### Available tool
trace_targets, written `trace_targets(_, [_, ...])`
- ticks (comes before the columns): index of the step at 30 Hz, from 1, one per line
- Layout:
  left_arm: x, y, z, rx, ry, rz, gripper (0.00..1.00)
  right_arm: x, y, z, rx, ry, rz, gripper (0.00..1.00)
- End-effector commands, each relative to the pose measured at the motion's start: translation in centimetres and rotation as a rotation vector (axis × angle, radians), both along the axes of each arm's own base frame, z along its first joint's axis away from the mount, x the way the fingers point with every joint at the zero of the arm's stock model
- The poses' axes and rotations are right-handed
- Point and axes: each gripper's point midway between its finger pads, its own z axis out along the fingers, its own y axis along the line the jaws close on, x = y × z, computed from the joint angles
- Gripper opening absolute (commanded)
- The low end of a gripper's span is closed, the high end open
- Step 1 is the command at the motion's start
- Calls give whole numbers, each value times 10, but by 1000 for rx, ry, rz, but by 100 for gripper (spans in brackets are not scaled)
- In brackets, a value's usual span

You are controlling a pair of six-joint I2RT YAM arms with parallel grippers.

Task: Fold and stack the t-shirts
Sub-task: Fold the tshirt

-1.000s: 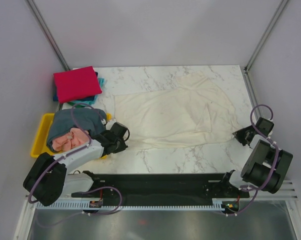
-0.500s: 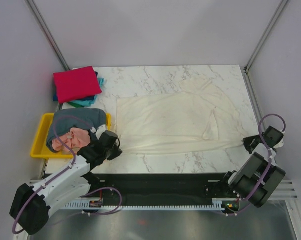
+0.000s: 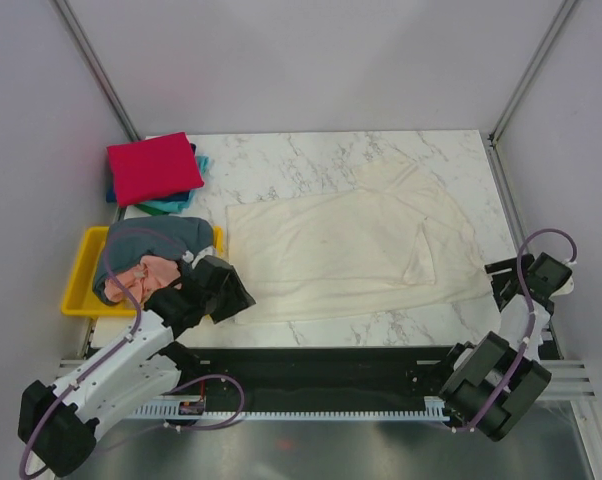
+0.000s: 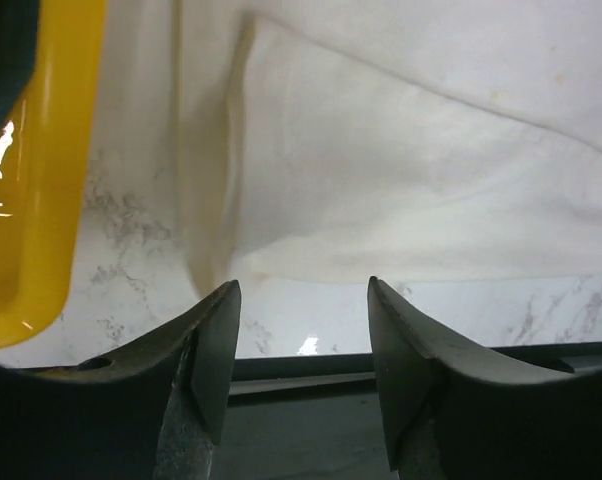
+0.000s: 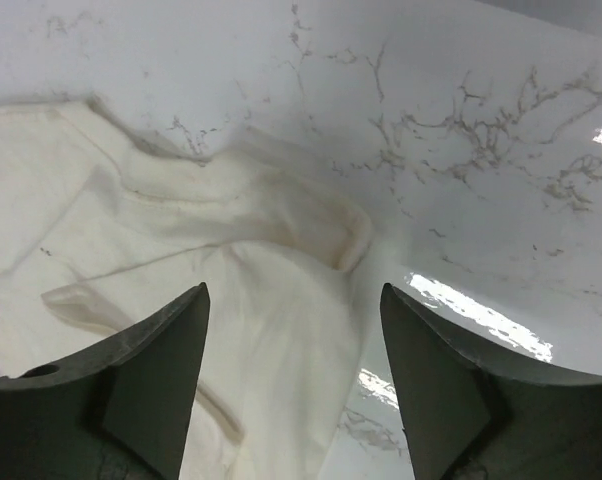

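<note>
Lying spread out right of the yellow tray (image 3: 76, 292), the cream-white t-shirt (image 3: 351, 240) is waiting unfolded. Behind the tray, the red t-shirt (image 3: 153, 168) is sitting folded on the teal t-shirt (image 3: 167, 206). Inside it, the grey-blue t-shirt (image 3: 151, 243) and the salmon-pink t-shirt (image 3: 146, 275) are lying crumpled. The left gripper (image 4: 301, 290) and the right gripper (image 5: 293, 292) are both hanging open, empty.

The cream-white t-shirt (image 3: 351, 240), centre, is soft matt cloth, lightly creased, on a smooth, glossy marble-patterned table (image 3: 281, 160). The yellow tray (image 3: 76, 290), left, is shiny plastic. The red t-shirt (image 3: 153, 168), upper left, is matt cloth.
</note>
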Motion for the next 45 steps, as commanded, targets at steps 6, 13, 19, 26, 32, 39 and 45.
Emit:
trace_targets(6, [49,-2,124,140,-296,-190,67,49,-1,102,-186,-153,118,79])
trace_targets(13, [61,22,118,359,-327,-260,66,178,103,153,-341,-164,483,81])
trace_targets(19, [63,22,119,345,-357,-249,66,313,129,142,-435,-106,685,80])
trace_targets(26, [64,18,114,339,-347,-267,66,422,150,111,-589,-106,780,81])
trace_targets(32, [65,15,107,346,-320,-285,66,474,157,76,-659,-164,770,82])
trace_targets(39, [66,14,102,354,-300,-295,65,476,159,26,-682,-96,767,81])
trace_targets(45, [66,13,100,355,-295,-304,65,464,161,2,-663,-35,770,61])
